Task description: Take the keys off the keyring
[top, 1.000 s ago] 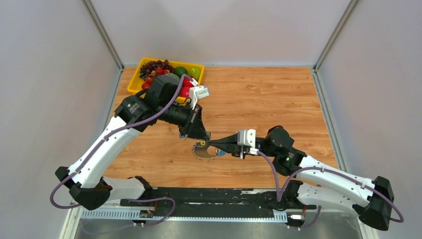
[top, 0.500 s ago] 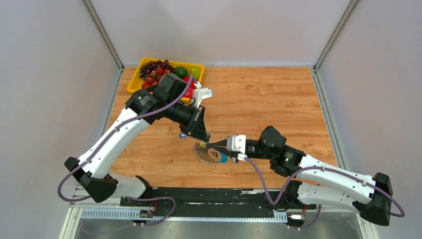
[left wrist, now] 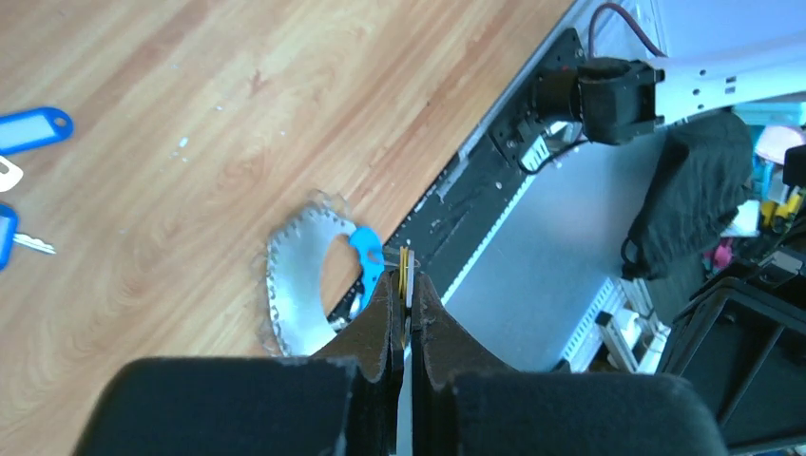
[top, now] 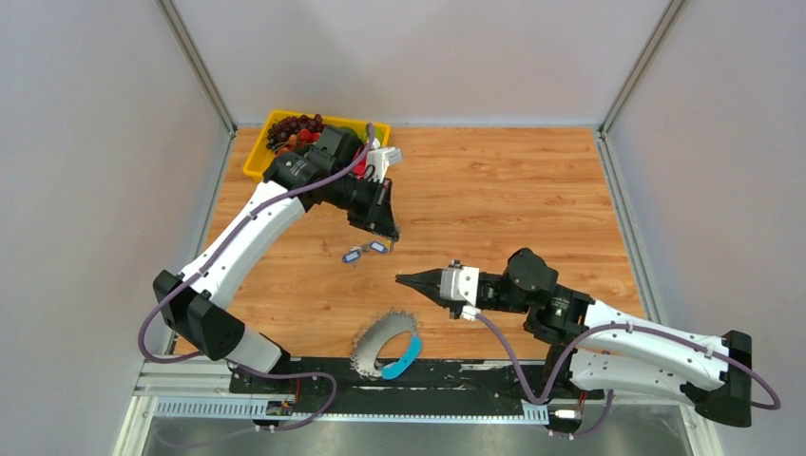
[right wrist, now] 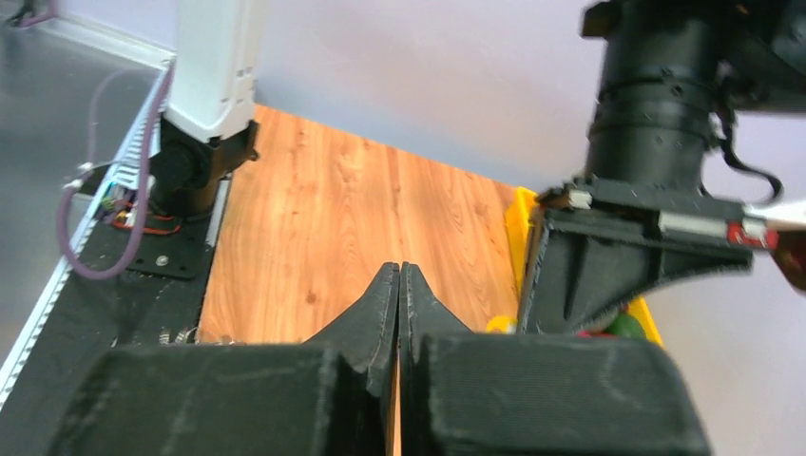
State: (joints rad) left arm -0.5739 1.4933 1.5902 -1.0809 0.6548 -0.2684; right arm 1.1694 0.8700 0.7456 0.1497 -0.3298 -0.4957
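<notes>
A flat grey crescent with a toothed edge and a bright blue handle lies at the table's near edge, partly on the black base rail. It also shows in the left wrist view (left wrist: 297,285). My left gripper (top: 392,233) hovers farther back, well apart from the crescent. In its wrist view the left gripper (left wrist: 407,275) is shut on a thin yellow and silver key (left wrist: 405,261). My right gripper (top: 401,279) is shut and empty, above and to the right of the crescent. In its own view the right gripper (right wrist: 399,269) has its fingers pressed together.
Small loose blue-tagged keys (top: 365,253) lie on the wood just below my left gripper, and they show in the left wrist view (left wrist: 33,126). A yellow tray (top: 255,157) of fruit sits at the back left behind the left arm. The black base rail (top: 456,372) runs along the near edge.
The grey crescent has left the spot between the two grippers and dropped to the near edge. My left gripper has drawn back with a key. My right gripper has stayed in place.
</notes>
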